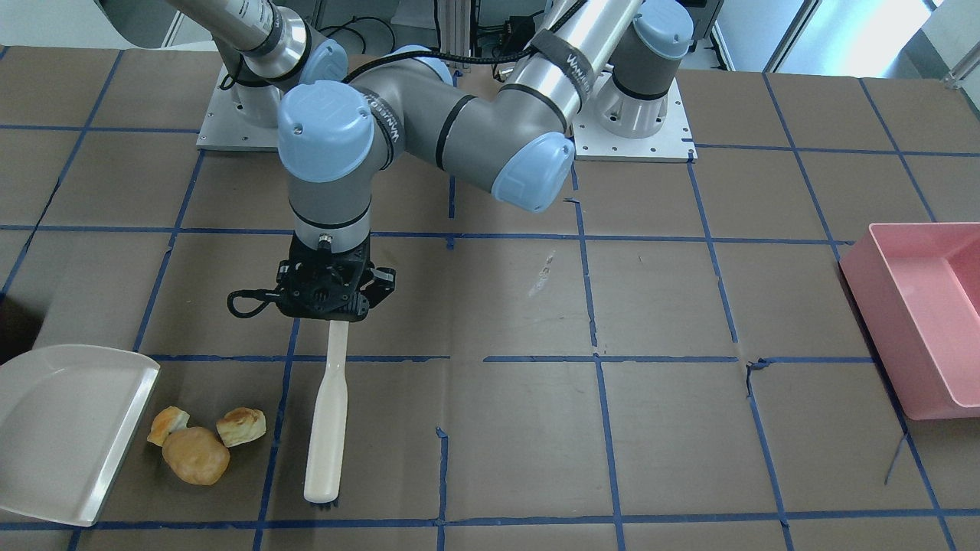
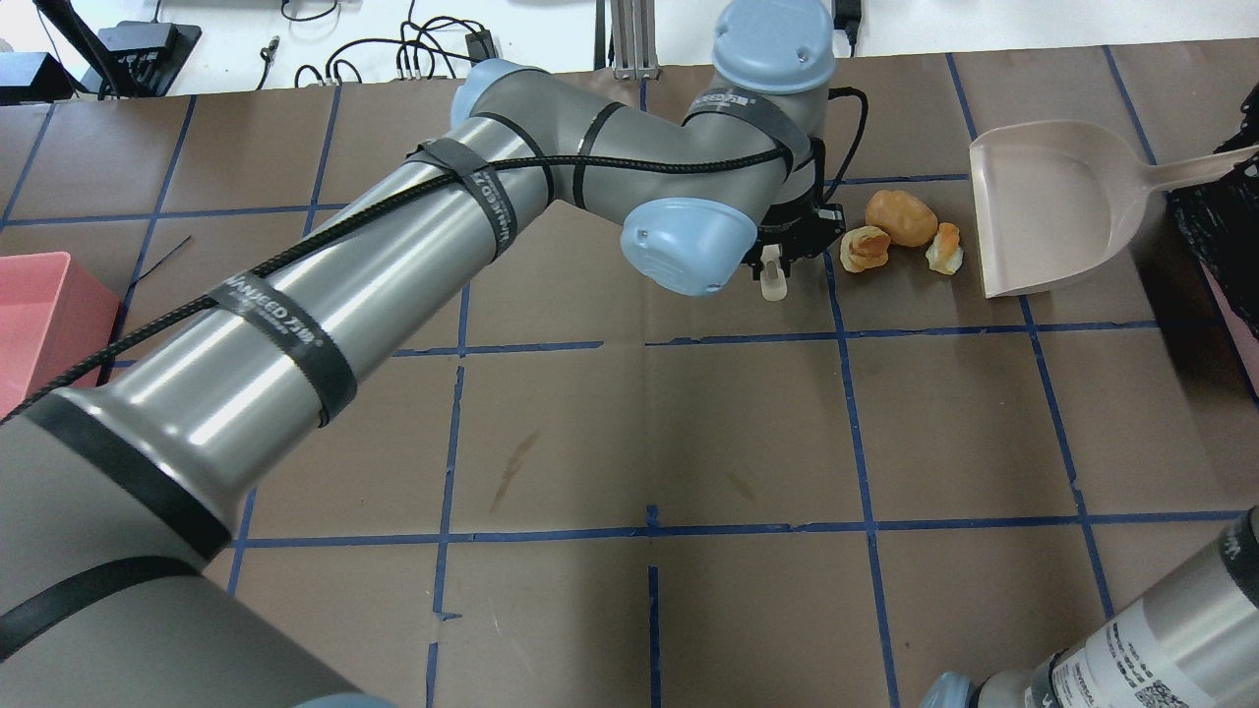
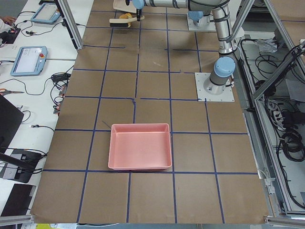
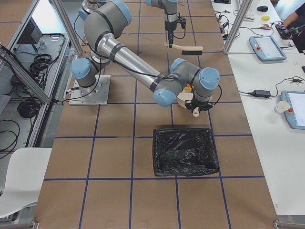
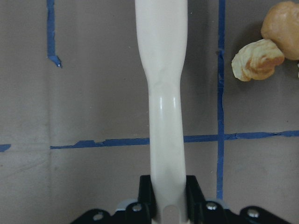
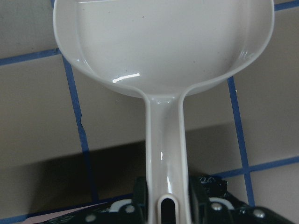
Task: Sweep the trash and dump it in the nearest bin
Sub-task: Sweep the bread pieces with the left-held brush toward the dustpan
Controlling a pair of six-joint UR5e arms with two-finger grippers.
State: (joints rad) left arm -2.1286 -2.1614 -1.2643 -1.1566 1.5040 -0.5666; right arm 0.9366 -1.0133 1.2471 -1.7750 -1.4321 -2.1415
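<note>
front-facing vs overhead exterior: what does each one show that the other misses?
Front-facing only: the whole brush, from the left gripper shut on its handle down to the dark bristles at its far end.
Overhead only: the dustpan with its handle, which the front view crops off. Here most of the brush hides under the left arm.
Both: the dustpan's scoop, three trash pieces lying beside its open edge, and the pink bin at the table's other end.
</note>
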